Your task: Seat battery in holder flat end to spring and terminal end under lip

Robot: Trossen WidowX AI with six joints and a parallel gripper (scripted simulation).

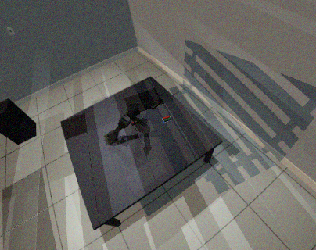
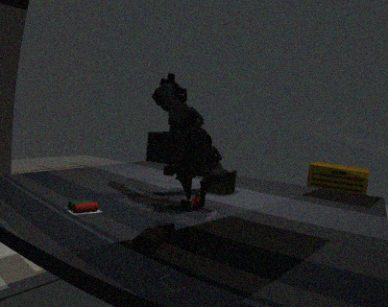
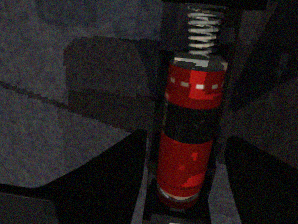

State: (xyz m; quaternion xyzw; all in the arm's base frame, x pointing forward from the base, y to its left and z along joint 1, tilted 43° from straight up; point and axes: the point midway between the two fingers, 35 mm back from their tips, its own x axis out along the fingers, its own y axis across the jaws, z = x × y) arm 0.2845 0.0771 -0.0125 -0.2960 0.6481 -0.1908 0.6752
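The battery (image 3: 189, 137) is lying lengthwise in the holder (image 3: 160, 163), its upper end meeting the spring (image 3: 201, 32) at the holder's far wall and its lower end sitting at the near wall, where a small pale mark is showing. From the wrist view it looks straight between the holder's side rails; whether the near end is tucked under the lip is too dim to tell. I judge the seating step to be essentially done and the release step to be in hand.

The claw (image 2: 194, 198) is reaching straight down over the holder, its dark fingers flanking the battery on either side. They are part-way open, wider than a grip on the battery would need, and gripping nothing, so the battery is resting on its own in the holder.

In the exterior view the arm is folded upright above the holder, forearm pointing down at the bench (image 2: 287, 206), with the base block behind it. A second red and green piece (image 2: 84, 206) is lying on the bench, well apart from the holder.

The next move calls for the fingers spreading a little further, then a straight vertical lift, without brushing the battery, rails or spring.
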